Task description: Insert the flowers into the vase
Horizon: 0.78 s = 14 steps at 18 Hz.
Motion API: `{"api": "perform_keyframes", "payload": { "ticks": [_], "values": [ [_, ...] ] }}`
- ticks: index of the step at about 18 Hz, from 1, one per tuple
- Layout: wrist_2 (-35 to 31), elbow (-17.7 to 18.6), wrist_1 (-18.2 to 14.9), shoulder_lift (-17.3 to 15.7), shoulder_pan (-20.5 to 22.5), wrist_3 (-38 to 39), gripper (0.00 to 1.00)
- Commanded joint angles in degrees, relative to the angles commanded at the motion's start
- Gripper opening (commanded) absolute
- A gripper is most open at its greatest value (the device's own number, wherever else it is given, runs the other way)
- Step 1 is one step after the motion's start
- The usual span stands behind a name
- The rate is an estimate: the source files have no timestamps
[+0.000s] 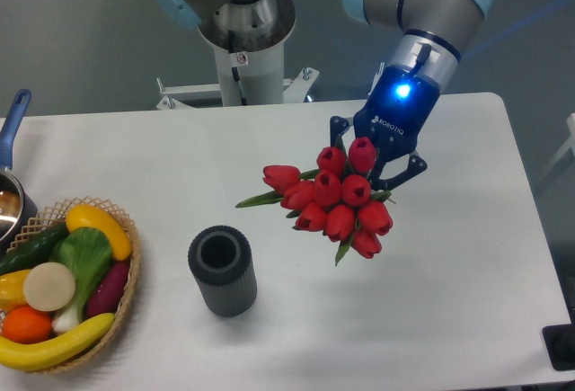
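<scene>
The flowers (337,202), a tight bunch of red tulip buds with green leaves, hang in the air right of the table's middle with the buds facing the camera. My gripper (379,168) is shut on the bunch from behind and above, its dark fingers (406,172) showing at the bunch's upper right; the stems are hidden behind the buds. The vase (222,271), a dark grey ribbed cylinder with a round open mouth, stands upright on the white table, down and to the left of the flowers and apart from them.
A woven basket (123,285) of fruit and vegetables sits at the front left corner. Behind it at the left edge is a pot with a blue handle (11,128). The arm's base (241,36) stands at the table's back edge.
</scene>
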<state>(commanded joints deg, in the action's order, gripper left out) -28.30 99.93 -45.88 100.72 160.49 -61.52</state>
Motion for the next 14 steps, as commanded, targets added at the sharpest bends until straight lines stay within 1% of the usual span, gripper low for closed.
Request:
{"api": "perform_keyframes", "payload": {
  "ticks": [11,14],
  "values": [
    [0.3,-0.6,0.0,0.1,0.0,-0.1,0.27],
    [3.7,-1.3,0.2,0.5,0.1,-0.1,0.27]
  ]
}}
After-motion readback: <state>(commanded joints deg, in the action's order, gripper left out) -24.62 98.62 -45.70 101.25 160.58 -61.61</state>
